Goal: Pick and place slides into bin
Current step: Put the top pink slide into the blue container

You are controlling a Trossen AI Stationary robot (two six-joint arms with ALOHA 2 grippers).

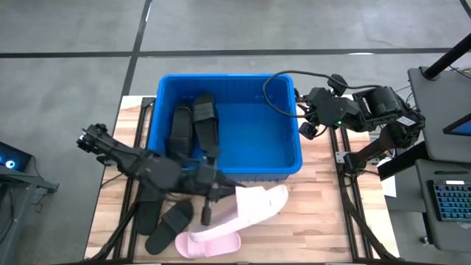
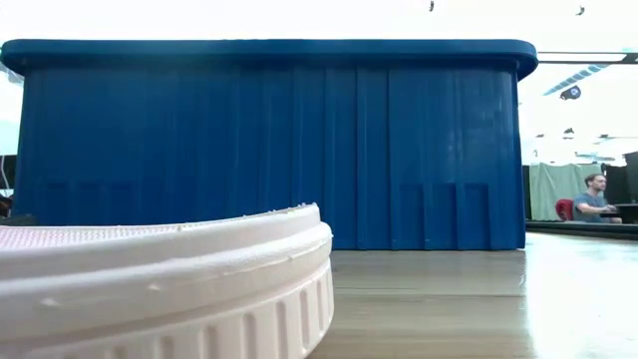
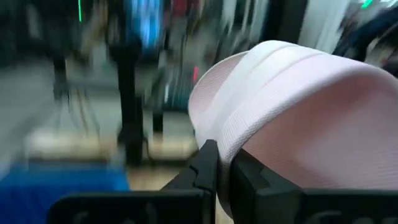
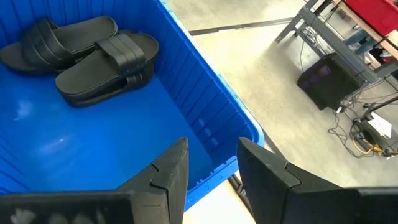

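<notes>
- Nearest the front edge of the desk (image 1: 324, 221), one pale pink slide lies flat at the very front, the other pink slide (image 1: 257, 205) held up in the air just behind it and angled toward the bin.
- Beside them to the left, two black slides (image 1: 158, 217) rest on the desk under the left arm.
- Over this pile, the left hand (image 1: 207, 213) is clenched on the edge of the rear pink slide; its wrist view shows the dark fingers (image 3: 208, 165) pinching the pale rim.
- Judging by its thick foam sole, the slide should be light and slightly springy, stiff enough to hold its shape, not fragile; a pinch on the sole edge may let it swing, so the wide strap looks like the surer hold.
- Behind, the blue bin (image 1: 291, 158) touches the pile's far side and already holds two black slides (image 1: 193, 121) in its left part.
- Farthest, the right hand (image 1: 307, 126) hangs by the bin's right rim, fingers apart, grasping nothing.
</notes>
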